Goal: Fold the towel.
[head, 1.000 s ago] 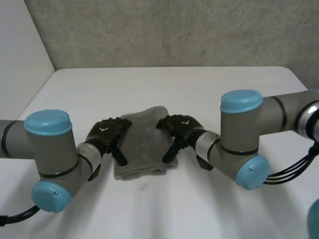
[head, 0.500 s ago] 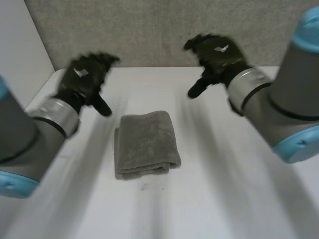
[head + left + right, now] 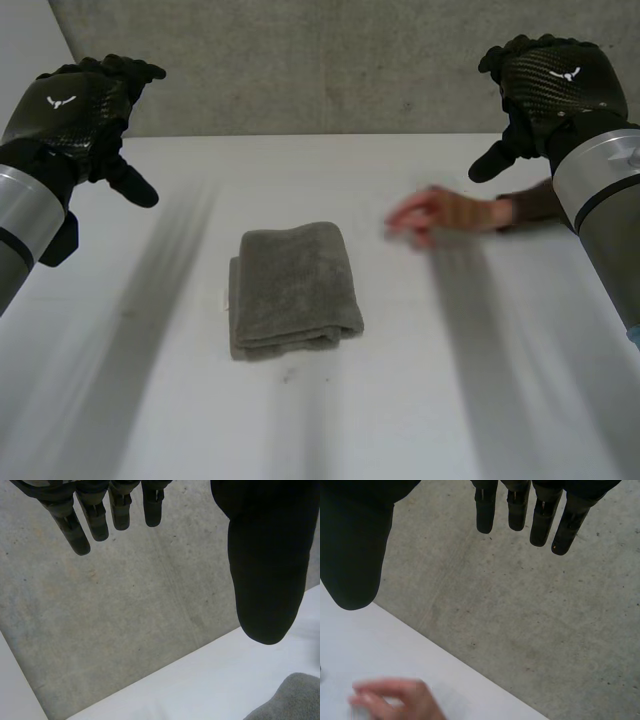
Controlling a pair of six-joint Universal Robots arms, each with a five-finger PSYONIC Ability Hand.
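towel [image 3: 293, 290] looks soft, light, floppy, lies folded; I'd pinch stacked edge, all layers, or it slumps. left hand [image 3: 75, 115], right hand [image 3: 548, 85] both up high, fingers loose, empty. person's hand [image 3: 440, 215] near towel.

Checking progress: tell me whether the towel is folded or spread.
Folded. The towel lies as a compact stack on the table, layered edges visible along its front.

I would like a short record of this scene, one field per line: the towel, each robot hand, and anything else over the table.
towel: grey, folded into a thick rectangle, lying at the middle of the table
left hand: open, up above the table, apart from the towel
right hand: open, up above the table, apart from the towel
person's hand: over the table on the towel's right side, not touching it
task state: towel looks folded
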